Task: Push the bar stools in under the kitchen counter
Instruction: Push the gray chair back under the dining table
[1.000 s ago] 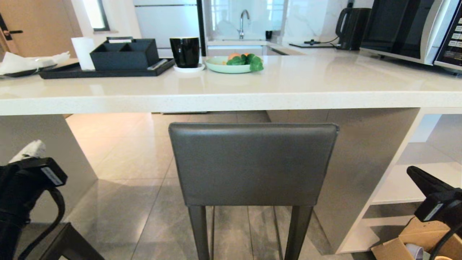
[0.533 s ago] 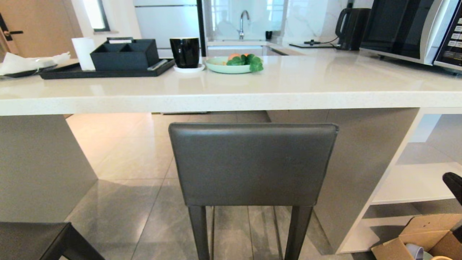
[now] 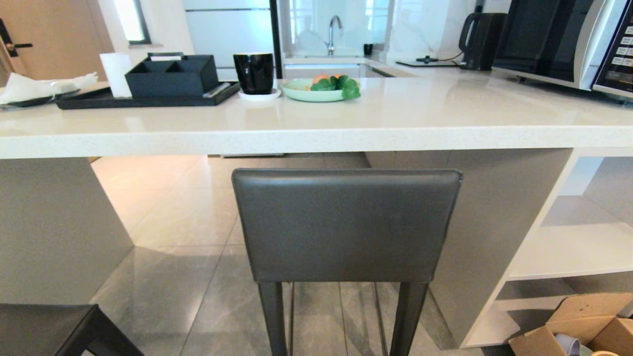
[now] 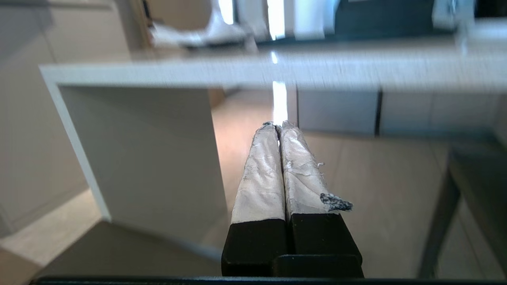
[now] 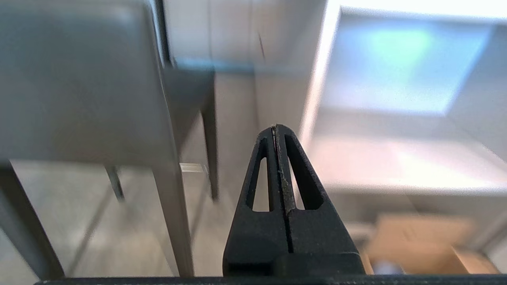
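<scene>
A: From the head view, one bar stool (image 3: 346,225) stands square in front of the kitchen counter (image 3: 316,141), its backrest just below and seemingly near the slab's edge. A corner of the second bar stool (image 3: 54,329) shows at the lower left. Neither arm appears there.

B: So which step does the robot seem to be on?

A: Judging by that, the centre stool looks nearly or fully tucked in, and the one at the left is probably next.

B: And the left wrist view?

A: The left gripper (image 4: 277,126) points toward the counter's slab end leg (image 4: 142,158), its taped fingers pressed together on nothing.

B: The right wrist view?

A: The right gripper (image 5: 277,128) is likewise closed and empty, drawn back and off to the right of the centre stool, with white shelves (image 5: 396,158) beyond.

B: What does the next move call for?

A: Likely turning toward the left stool and setting closed fingers flat against its backrest for a straight, level push.
</scene>
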### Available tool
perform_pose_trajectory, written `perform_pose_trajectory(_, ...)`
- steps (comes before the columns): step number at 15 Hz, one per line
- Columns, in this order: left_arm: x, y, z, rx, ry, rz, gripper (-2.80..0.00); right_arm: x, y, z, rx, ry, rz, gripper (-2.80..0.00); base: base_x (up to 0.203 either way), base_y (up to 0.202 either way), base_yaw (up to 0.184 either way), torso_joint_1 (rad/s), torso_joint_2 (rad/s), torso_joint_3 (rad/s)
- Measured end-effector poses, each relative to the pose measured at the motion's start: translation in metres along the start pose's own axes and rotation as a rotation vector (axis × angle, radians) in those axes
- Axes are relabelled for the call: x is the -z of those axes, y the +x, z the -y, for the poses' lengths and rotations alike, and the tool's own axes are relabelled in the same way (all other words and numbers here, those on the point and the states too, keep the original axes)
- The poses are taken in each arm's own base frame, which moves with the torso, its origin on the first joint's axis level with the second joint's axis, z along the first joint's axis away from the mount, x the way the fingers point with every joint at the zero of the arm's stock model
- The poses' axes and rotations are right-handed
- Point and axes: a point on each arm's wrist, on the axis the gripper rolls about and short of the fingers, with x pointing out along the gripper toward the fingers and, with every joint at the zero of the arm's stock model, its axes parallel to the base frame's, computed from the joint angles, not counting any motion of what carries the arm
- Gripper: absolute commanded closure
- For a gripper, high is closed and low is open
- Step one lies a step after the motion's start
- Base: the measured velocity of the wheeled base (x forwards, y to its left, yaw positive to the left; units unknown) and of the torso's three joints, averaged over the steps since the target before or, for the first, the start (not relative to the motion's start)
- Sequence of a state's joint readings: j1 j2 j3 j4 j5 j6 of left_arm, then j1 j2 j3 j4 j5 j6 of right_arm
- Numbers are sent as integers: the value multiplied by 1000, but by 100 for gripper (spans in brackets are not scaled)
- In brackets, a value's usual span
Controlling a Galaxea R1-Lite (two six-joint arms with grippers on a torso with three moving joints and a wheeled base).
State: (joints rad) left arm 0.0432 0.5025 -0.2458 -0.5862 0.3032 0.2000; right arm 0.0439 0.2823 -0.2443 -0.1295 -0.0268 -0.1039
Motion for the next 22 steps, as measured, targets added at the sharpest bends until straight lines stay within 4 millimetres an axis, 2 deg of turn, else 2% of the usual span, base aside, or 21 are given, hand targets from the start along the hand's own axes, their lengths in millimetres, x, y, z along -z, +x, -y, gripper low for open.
perform_pose_trajectory(2,4,-19,-5,21,29,-82,0,14,-20,-2,14,-23,-21,0,0,0,0,0,0,0)
perform_pose_trajectory(4,15,-32,-6,17,49,-141,0,32,-31,-4,26,-30,-52,0,0,0,0,0,0,0)
perform_pose_trajectory(6,25,-37,-5,40,41,-132,0,46,-31,-5,32,-34,-42,0,0,0,0,0,0,0)
perform_pose_trajectory(9,58,-43,3,199,-14,-194,0,68,-24,-7,34,-37,-26,0,0,0,0,0,0,0)
perform_pose_trajectory(12,62,-47,7,412,-118,-207,0,74,-22,-8,27,-32,-9,0,0,0,0,0,0,0)
perform_pose_trajectory(15,66,-61,4,527,-91,-293,0,77,-22,-9,13,-26,-22,0,0,0,0,0,0,0)
perform_pose_trajectory(18,89,-79,1,493,-49,-329,0,81,-22,-10,-16,-16,-62,0,0,0,0,0,0,0)
perform_pose_trajectory(19,98,-80,1,441,-37,-321,0,85,-22,-10,-22,-8,-93,0,0,0,0,0,0,0)
perform_pose_trajectory(22,105,-80,2,393,-81,-269,0,85,-22,-10,-18,27,-99,0,0,0,0,0,0,0)
